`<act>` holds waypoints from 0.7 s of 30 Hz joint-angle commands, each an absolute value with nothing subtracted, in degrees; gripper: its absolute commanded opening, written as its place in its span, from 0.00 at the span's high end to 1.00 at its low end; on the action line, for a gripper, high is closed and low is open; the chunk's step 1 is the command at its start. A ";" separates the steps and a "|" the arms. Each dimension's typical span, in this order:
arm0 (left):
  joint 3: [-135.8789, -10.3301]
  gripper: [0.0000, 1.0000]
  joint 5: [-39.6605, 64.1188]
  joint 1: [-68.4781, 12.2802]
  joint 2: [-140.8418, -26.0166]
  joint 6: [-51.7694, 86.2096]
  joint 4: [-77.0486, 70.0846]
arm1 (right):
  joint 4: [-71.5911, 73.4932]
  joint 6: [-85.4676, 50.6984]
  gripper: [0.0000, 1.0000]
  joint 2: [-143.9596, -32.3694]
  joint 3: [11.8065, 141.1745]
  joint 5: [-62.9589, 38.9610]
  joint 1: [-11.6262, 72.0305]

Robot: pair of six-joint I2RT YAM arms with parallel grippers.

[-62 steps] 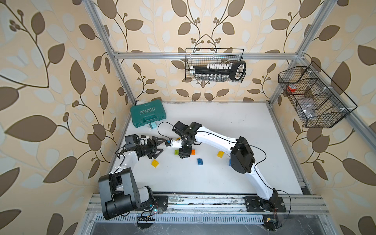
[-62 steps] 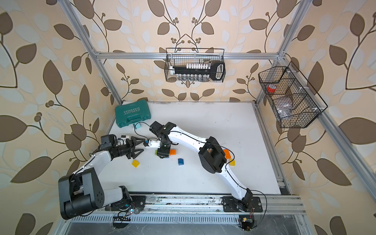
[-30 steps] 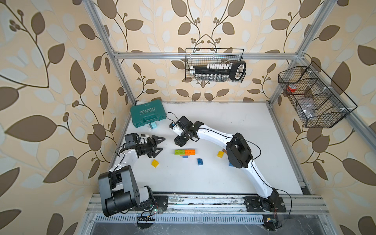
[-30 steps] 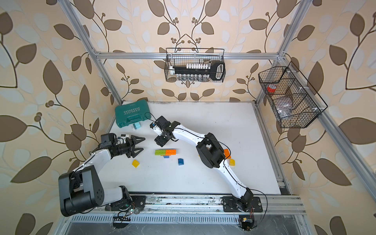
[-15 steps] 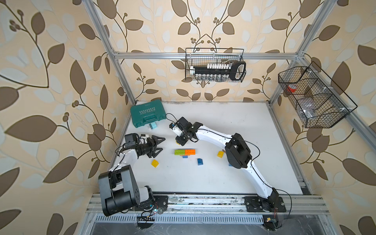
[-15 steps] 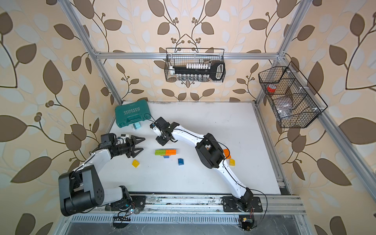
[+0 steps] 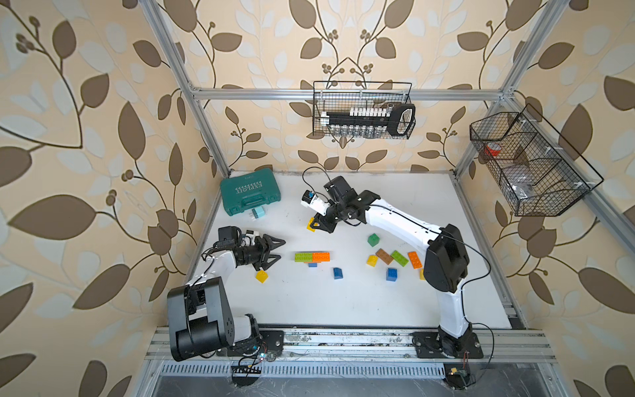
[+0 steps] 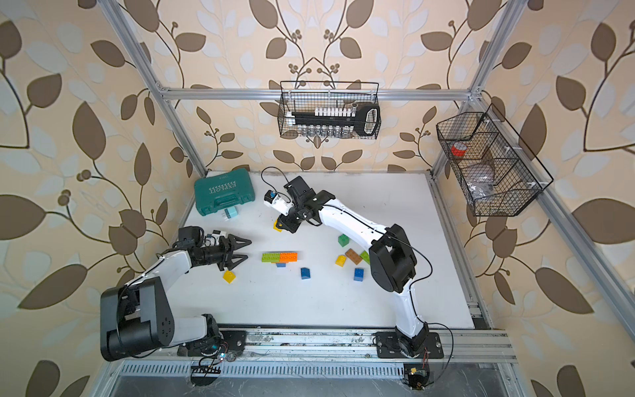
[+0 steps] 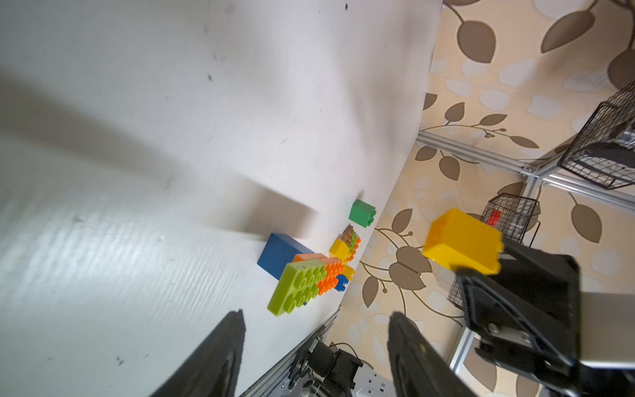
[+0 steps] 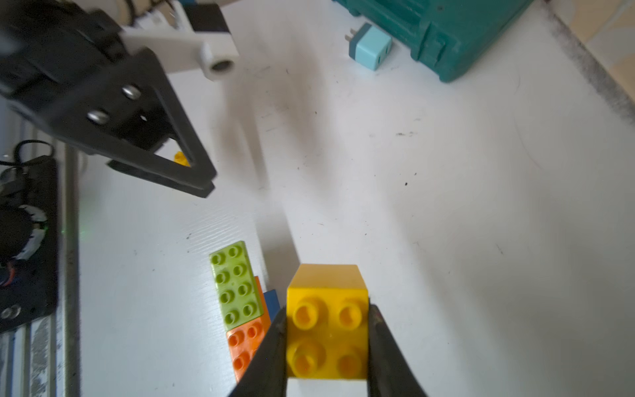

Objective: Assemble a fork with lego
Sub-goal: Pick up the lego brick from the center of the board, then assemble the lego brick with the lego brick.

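My right gripper is shut on a yellow square lego brick, held studs-up off the table behind the middle. The same brick shows in the left wrist view. A joined green and orange strip on a blue brick lies on the table. My left gripper stands open to the left of that strip, apart from it, with nothing between its fingers.
Loose bricks lie around: yellow, blue, green, and a cluster of several at the right. A teal tool case and a light blue plug sit at the back left. Wire baskets hang on the walls.
Both grippers left the green and orange strip lying on the table. My right gripper moved back and up and shut on the yellow brick. My left gripper stayed nearly in place and narrowed slightly.
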State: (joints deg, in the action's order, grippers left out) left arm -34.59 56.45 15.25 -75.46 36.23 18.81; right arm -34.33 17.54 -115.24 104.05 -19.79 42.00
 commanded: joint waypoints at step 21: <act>-28.76 0.47 54.10 5.11 -77.79 41.48 7.98 | -42.91 34.25 0.77 -115.71 96.93 -21.44 48.99</act>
State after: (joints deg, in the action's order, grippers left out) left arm -29.43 54.35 5.89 -76.93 39.94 11.66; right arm -41.04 32.16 -113.93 96.57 -23.53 48.97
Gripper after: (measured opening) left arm 0.528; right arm 0.316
